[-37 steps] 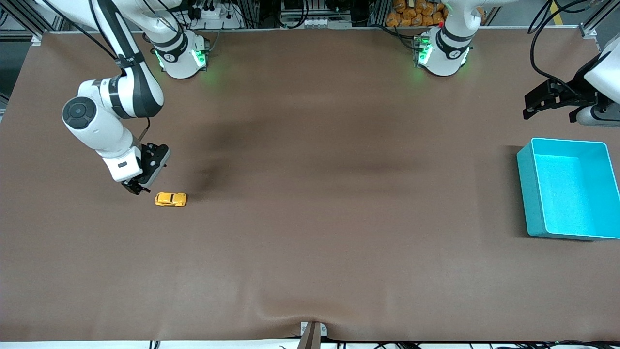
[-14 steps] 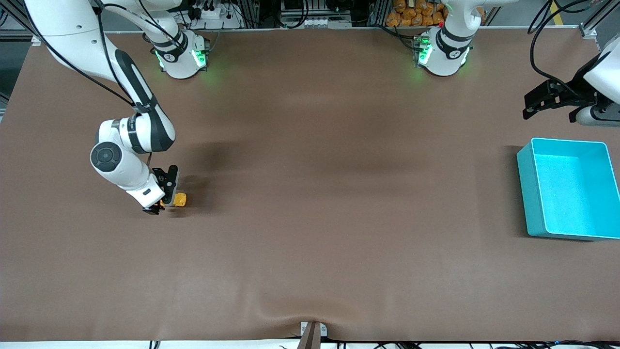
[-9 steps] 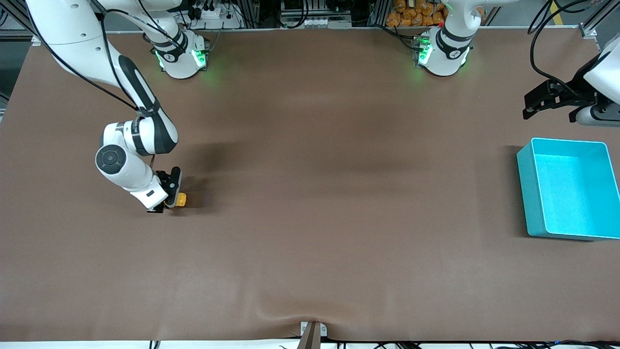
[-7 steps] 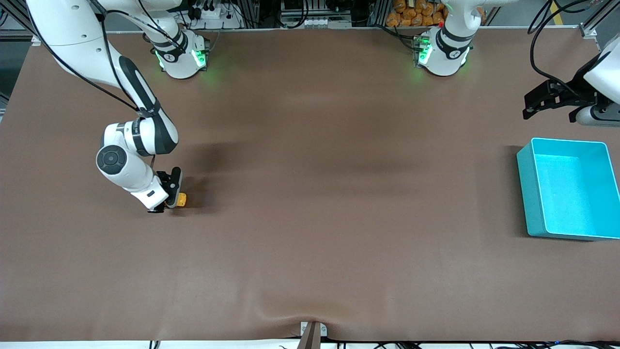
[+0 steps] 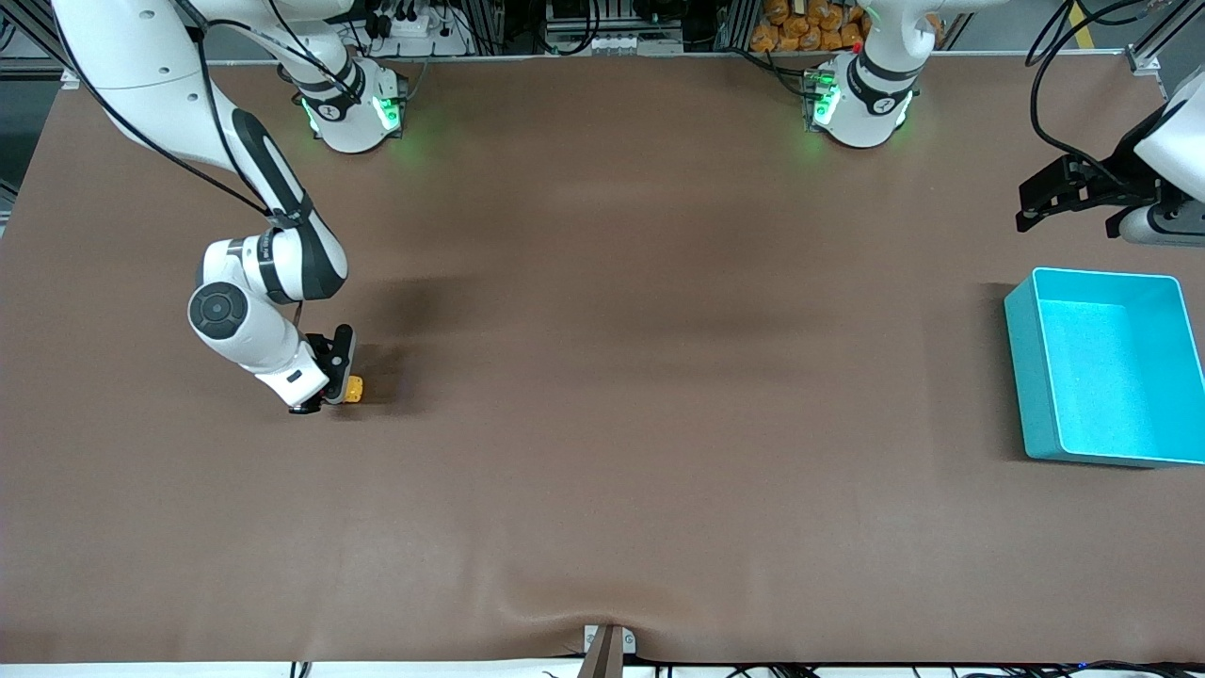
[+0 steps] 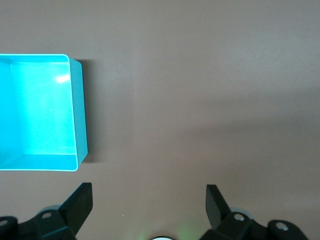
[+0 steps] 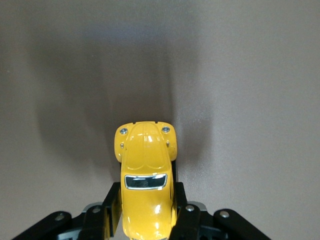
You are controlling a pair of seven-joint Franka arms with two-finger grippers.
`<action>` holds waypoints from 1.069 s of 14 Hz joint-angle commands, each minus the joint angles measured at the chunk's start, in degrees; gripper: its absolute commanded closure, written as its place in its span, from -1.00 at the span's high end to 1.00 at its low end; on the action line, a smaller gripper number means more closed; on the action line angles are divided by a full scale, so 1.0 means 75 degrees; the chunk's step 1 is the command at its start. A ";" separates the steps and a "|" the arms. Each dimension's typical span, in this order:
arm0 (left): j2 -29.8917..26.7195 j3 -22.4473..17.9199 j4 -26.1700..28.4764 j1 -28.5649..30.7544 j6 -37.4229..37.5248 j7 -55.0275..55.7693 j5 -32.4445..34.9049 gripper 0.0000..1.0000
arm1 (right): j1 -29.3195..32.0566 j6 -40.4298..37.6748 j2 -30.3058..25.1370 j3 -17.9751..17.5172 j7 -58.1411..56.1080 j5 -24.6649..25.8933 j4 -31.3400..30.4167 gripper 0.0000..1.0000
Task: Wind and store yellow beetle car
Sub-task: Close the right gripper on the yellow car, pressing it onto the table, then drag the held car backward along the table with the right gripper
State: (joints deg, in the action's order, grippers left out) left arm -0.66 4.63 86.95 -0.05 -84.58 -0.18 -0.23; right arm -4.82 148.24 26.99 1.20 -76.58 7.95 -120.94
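1. The right gripper [image 5: 320, 400] was found low at the table [image 5: 602, 377], toward the right arm's end, pointing almost straight down.
2. The car [image 5: 352, 389] was seen on the table at that end, held between the right gripper's fingers [image 7: 186, 220]. In the front view only its yellow nose was visible past the gripper.
3. In the right wrist view the car [image 7: 145, 175] was observed lengthwise between the two black fingers, which were closed against both its sides. Its rounded hood and a dark window were presented to the camera, and the hood end projected past the fingertips.
4. Whether the wheels were in contact with the table could not be determined from either view.
5. The left gripper [image 5: 1045, 200] was noted raised over the table near the edge at the left arm's end. The left arm was recorded as waiting.
6. In the left wrist view the left gripper [image 6: 149, 200] was seen with its fingers spread wide, and nothing was held between them.
7. A turquoise bin [image 5: 1036, 377] was recorded on the table at the left arm's end, nearer to the front camera than the spot under the left gripper. It was well apart from the car.
8. The bin's [image 6: 77, 115] interior was seen bare in the left wrist view.
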 commanded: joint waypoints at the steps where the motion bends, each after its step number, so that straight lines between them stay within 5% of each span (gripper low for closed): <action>1: -0.0006 0.0038 -0.0063 0.0030 0.0051 0.0047 -0.0040 1.00 | 0.0151 -0.0008 0.0116 -0.0055 -0.0126 0.0065 0.0118 -0.62; 15: 0.0006 0.0038 -0.0063 0.0065 0.0051 0.0047 -0.0040 1.00 | 0.1509 -0.0008 0.0233 -0.0055 -0.1554 0.0089 0.0071 -0.60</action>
State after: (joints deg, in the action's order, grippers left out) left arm -0.66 4.63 86.95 0.02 -84.58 -0.18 -0.23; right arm 3.87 148.16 27.04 1.41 -85.79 7.95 -120.92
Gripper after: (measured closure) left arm 0.000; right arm 0.546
